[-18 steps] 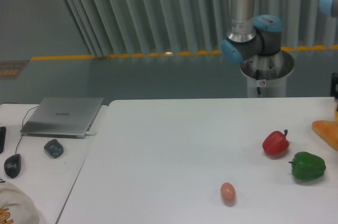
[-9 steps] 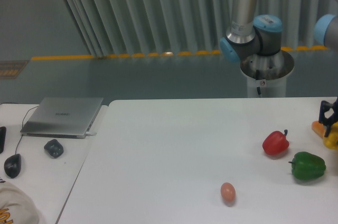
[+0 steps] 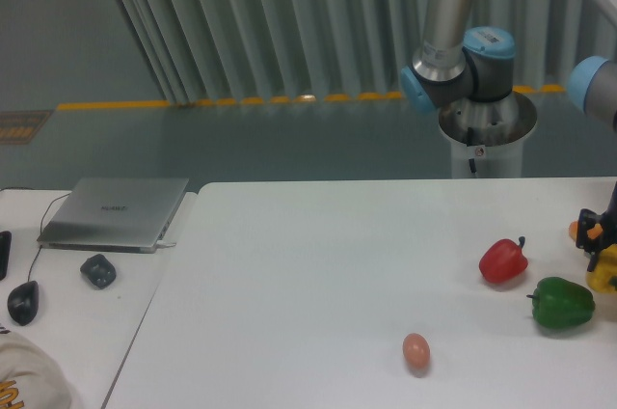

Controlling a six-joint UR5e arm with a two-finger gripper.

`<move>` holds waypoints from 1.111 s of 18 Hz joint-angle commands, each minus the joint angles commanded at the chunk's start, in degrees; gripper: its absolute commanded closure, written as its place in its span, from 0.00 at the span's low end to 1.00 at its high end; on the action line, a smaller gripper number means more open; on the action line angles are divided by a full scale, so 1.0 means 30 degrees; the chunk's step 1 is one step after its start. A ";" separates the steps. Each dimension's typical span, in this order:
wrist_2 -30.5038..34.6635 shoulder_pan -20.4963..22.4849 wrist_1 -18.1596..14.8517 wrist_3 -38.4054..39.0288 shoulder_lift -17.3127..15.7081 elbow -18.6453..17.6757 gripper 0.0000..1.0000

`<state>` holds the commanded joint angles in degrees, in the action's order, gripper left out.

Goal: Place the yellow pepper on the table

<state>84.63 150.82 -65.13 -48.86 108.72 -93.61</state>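
Note:
At the right edge of the camera view, only a small part of the yellow pepper [image 3: 606, 270] shows, glossy and bright. My gripper [image 3: 600, 241] reaches in from the right, and its black fingers [image 3: 590, 231] close on the pepper's top. The pepper hangs low over the white table [image 3: 318, 264], just above and right of the green pepper [image 3: 562, 302]. It does not touch the tabletop.
A red pepper [image 3: 503, 261] lies left of the gripper, and an egg [image 3: 415, 350] sits near the front. A sliver of an orange piece [image 3: 575, 231] shows behind the fingers. The robot base [image 3: 487, 134] stands at the back. The side desk holds a laptop [image 3: 116, 211] and a mouse [image 3: 22, 301].
The gripper came into view from the right with the yellow pepper and has sunk lower toward the table. It now covers most of the orange piece.

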 joint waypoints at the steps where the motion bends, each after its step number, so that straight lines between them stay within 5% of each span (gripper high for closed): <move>1: 0.0264 -0.0204 0.0000 -0.0001 -0.0029 0.0001 0.00; 10: 0.0560 -0.0645 -0.0029 -0.0991 -0.0966 0.0995 0.00; 17: 0.0500 -0.0120 -0.0321 -1.0124 -0.1816 0.1288 0.00; 20: 0.0647 0.0319 -0.1461 -1.3701 -0.1817 0.1991 0.00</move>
<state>86.57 151.78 -69.51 -89.97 103.27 -87.63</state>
